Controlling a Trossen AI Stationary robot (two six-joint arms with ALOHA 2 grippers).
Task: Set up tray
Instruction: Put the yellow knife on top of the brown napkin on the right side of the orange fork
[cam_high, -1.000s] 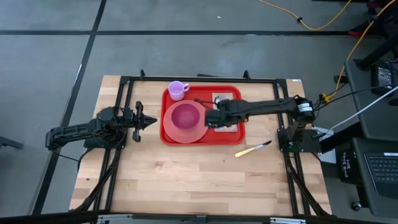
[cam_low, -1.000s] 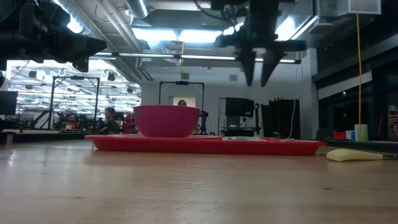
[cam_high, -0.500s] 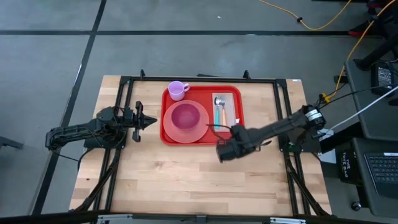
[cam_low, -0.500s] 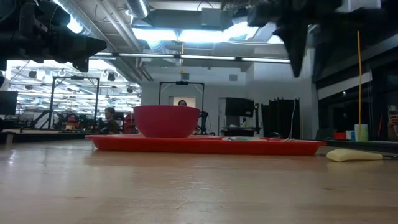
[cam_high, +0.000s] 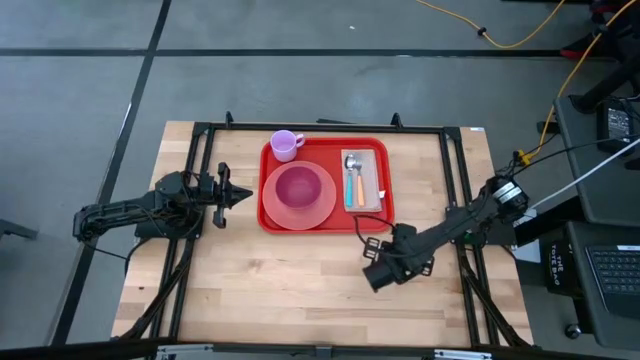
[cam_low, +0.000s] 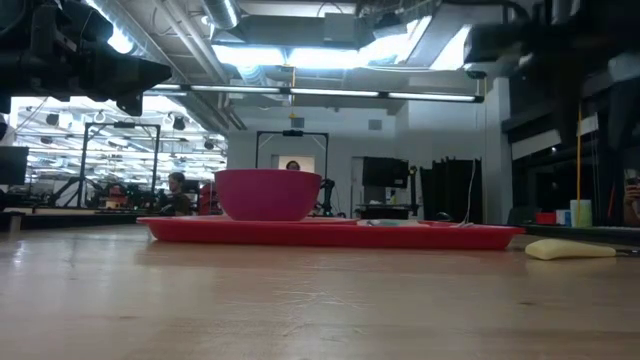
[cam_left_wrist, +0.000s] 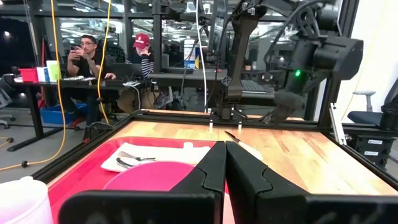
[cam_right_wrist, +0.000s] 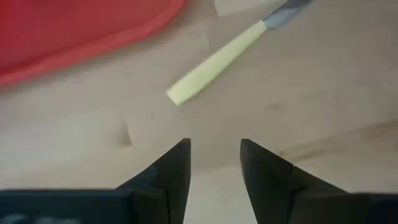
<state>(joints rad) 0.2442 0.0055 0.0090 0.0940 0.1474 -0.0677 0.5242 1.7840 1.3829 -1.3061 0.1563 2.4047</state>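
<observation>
Beside the tray (cam_high: 326, 146), right gripper (cam_right_wrist: 213, 163) parted over yellow-handled knife (cam_right_wrist: 214, 61), no legible writing

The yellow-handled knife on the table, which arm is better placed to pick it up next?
The right arm. Its pincer is open just short of the knife, which lies off the tray. The left pincer is shut on the tray's far side.
</observation>
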